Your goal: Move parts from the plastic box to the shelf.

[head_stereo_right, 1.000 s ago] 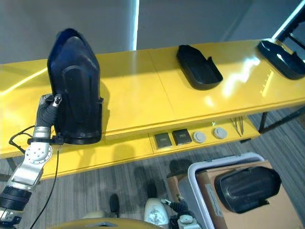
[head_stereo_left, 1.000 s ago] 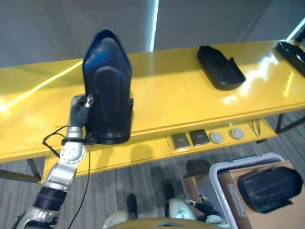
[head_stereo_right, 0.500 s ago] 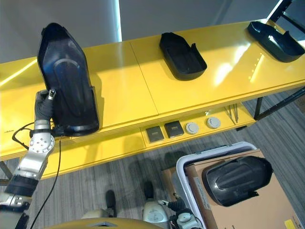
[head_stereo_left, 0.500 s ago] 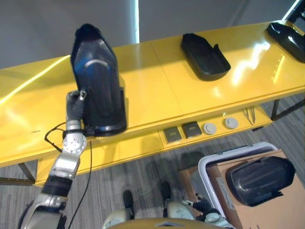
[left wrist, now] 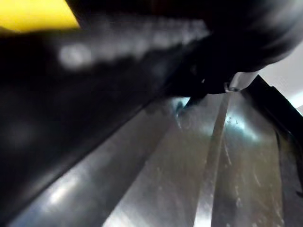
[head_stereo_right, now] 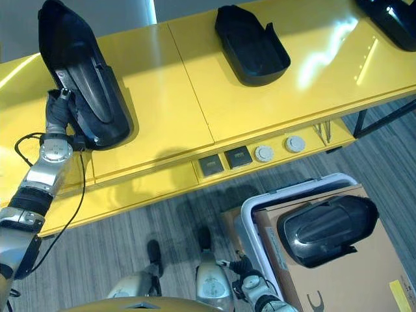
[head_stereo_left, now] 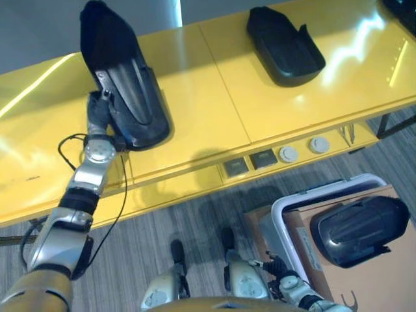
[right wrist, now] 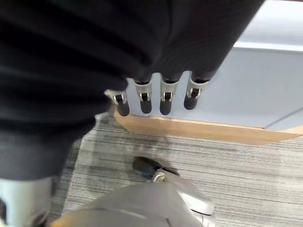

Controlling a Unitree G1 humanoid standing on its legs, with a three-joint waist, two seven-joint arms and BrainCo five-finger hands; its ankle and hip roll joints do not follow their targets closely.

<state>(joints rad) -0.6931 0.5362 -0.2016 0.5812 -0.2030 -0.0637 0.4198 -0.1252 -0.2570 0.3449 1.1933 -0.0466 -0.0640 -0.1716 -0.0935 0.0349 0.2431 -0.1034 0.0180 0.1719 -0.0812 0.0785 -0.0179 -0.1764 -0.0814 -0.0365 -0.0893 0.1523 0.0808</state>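
The left hand (head_stereo_left: 99, 112) grips a black part (head_stereo_left: 123, 84) leaning on the yellow shelf (head_stereo_left: 195, 97). Far to its right, a white box (head_stereo_right: 260, 221) holds another part (head_stereo_right: 325, 231) on cardboard. The right hand (right wrist: 156, 101) hangs empty, fingers straight.

Bright overhead light, hard glare on glossy yellow.
Evenly lit from above in the head views, with white glare patches on the shelf (head_stereo_left: 214, 97) toward its right end and a pale streak across its left end near the far edge. Soft dark shadow on the yellow just right of the tall black part (head_stereo_left: 120, 97), and a fainter one under the shelf's front edge. Dull sheen on that part's ribs and on the part (head_stereo_left: 361, 227) in the plastic box (head_stereo_left: 286, 211). Smeared and out of focus in the left wrist view: mostly black, streaked with grey reflections. Bright and clear in the right wrist view, sharp on the right hand (right wrist: 142, 101) and the floor (right wrist: 265, 184).
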